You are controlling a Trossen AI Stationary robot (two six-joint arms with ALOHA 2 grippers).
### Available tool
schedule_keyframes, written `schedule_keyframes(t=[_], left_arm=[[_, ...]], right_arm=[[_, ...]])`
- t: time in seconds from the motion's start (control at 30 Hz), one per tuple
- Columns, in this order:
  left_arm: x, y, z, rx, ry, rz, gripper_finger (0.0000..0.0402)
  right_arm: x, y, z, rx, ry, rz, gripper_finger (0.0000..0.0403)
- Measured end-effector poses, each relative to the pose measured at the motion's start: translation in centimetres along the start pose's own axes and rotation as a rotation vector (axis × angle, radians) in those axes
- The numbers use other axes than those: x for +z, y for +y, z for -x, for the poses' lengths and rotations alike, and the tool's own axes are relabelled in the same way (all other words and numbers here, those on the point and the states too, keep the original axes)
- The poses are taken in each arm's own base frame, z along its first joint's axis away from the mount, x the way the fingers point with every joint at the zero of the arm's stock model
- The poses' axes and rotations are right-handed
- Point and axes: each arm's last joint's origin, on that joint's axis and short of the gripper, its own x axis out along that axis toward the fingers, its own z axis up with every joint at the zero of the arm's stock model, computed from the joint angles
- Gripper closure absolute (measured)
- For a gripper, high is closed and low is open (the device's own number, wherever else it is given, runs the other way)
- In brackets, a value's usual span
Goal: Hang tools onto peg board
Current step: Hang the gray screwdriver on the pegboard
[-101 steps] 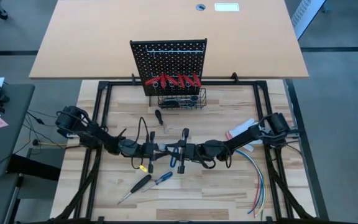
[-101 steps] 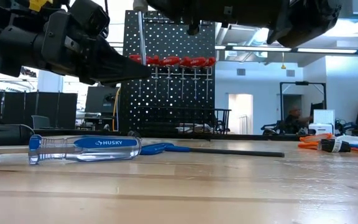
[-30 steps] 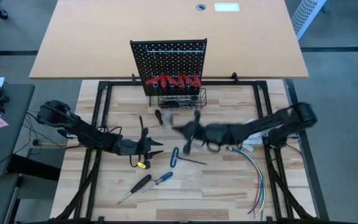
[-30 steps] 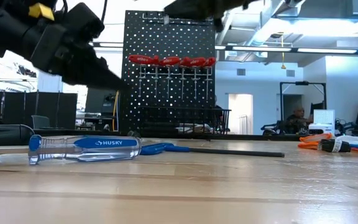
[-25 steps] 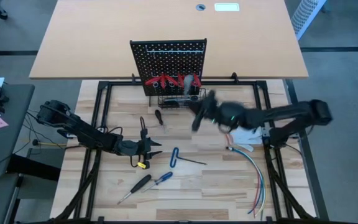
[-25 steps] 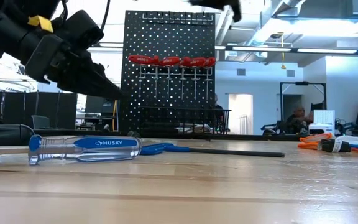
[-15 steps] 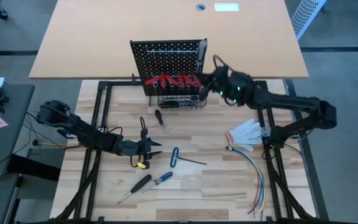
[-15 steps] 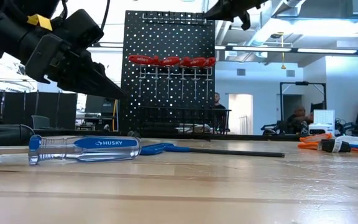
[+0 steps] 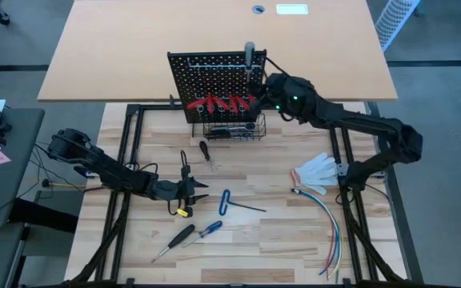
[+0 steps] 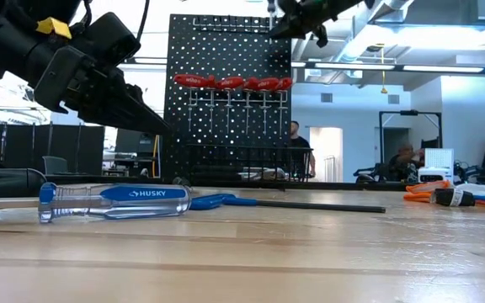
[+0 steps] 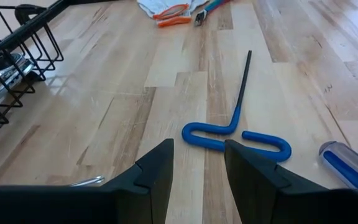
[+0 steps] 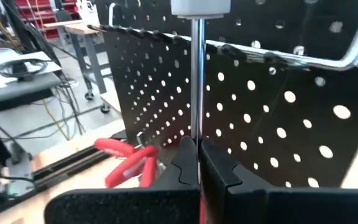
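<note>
At the top edge of the peg board (image 9: 217, 84): right gripper (image 12: 197, 155) clamped on a screwdriver (image 12: 197, 81) shaft, handle up.
Held upright just in front of the perforated panel, probably for lowering into a holder; left gripper (image 11: 197, 158) parted, empty, above the blue hex key (image 11: 236, 134).

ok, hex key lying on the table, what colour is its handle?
Blue handle, black shaft on the hex key; clearest in the left wrist view.
</note>
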Motion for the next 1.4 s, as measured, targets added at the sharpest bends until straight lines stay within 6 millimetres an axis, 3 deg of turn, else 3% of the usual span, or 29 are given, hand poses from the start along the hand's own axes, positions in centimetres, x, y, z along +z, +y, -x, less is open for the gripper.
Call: schedule_keyframes(t=[0.2,0.53,0.83,1.17,1.4], left_arm=[[-0.1,0.0,0.0,0.001,0.007,0.005,0.0263],[-0.2,0.0,0.0,0.001,0.017,0.011,0.0263],[-0.1,0.0,0.0,0.000,0.008,0.018,0.0263],[-0.1,0.0,0.0,0.001,0.011,0.019,0.0263],[-0.2,0.0,0.0,0.000,0.014,0.018,0.0263]], right_arm=[[0.1,0.1,-0.3,-0.004,-0.006,0.013,0.0403],[1.9,0.0,2.1,0.014,-0.049,0.005,0.0403],[0.6,-1.7,1.0,-0.060,0.052,0.008,0.0403],[-0.4,-2.0,-0.2,-0.077,0.077,0.014,0.0402],[-1.4,-2.5,-0.5,-0.090,0.097,0.022,0.0373]])
